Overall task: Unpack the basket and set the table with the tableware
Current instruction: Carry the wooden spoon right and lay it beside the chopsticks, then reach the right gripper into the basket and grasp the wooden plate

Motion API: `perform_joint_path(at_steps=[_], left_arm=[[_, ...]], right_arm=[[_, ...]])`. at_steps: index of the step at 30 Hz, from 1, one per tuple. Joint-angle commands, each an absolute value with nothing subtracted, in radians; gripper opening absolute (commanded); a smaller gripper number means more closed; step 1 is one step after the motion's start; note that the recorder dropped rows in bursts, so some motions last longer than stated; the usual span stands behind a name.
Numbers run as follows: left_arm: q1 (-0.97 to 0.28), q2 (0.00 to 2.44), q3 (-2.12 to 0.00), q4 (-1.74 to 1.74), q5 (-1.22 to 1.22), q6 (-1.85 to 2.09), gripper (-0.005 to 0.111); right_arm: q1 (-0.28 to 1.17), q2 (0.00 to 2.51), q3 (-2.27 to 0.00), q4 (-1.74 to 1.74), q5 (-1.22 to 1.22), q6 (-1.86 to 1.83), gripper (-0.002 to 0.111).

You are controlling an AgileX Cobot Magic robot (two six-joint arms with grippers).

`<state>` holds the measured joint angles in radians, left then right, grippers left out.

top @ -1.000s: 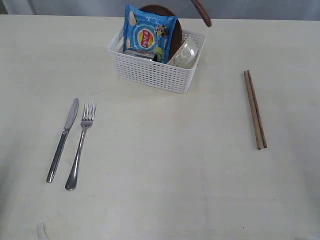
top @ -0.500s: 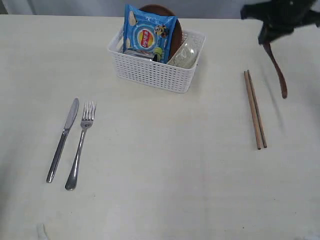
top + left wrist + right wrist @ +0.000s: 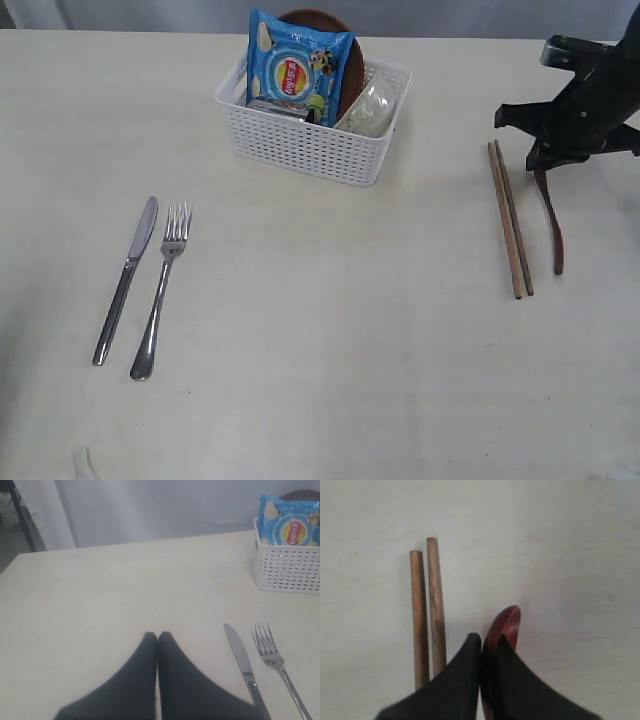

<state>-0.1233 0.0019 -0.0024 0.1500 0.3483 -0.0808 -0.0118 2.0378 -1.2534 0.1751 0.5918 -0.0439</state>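
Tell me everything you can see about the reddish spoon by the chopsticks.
The spoon is slim, glossy reddish-brown, perhaps lacquered. The right gripper is shut on one end; the rest slants down toward the table, beside the chopsticks, roughly parallel and apart from them. Whether its tip touches the table is unclear.

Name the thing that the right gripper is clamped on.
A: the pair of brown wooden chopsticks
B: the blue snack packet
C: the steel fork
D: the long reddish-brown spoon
D: the right gripper is shut on the long reddish-brown spoon, and the pair of brown wooden chopsticks lies free beside it.
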Motion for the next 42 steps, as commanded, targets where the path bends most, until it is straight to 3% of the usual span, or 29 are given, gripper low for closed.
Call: perform_joint_path(at_steps=[1, 8, 14, 22, 27, 31, 35, 42], left_arm=[[-0.128, 0.000, 0.000, 0.153, 0.348, -0.083, 0.000], [-0.128, 0.000, 0.000, 0.153, 0.348, -0.083, 0.000], [-0.128, 0.000, 0.000, 0.153, 0.348, -0.083, 0.000], [-0.128, 0.000, 0.000, 0.153, 0.348, -0.083, 0.000], [-0.128, 0.000, 0.000, 0.153, 0.348, -0.083, 0.000], [-0.128, 0.000, 0.000, 0.153, 0.348, -0.083, 0.000], [-0.128, 0.000, 0.000, 0.153, 0.348, -0.083, 0.000], [-0.128, 0.000, 0.000, 0.153, 0.348, -0.083, 0.000]], right_arm=[[-0.005, 2.046, -1.248, 0.182, 0.577, -0.067, 0.003], [-0.005, 2.046, -1.248, 0.182, 0.579, -0.051, 0.039], [-0.005, 2.006, -1.282, 0.244, 0.608, -0.071, 0.040], [0.012, 1.881, -1.381, 0.619, 0.728, -0.388, 0.040], [0.142, 1.834, -1.434, 0.641, 0.765, -0.375, 0.040], [0.278, 1.834, -1.477, 0.480, 0.724, -0.225, 0.040], [0.395, 1.887, -1.631, 0.079, 0.771, 0.101, 0.040], [0.444, 2.080, -1.869, 0.038, 0.922, 0.191, 0.040]])
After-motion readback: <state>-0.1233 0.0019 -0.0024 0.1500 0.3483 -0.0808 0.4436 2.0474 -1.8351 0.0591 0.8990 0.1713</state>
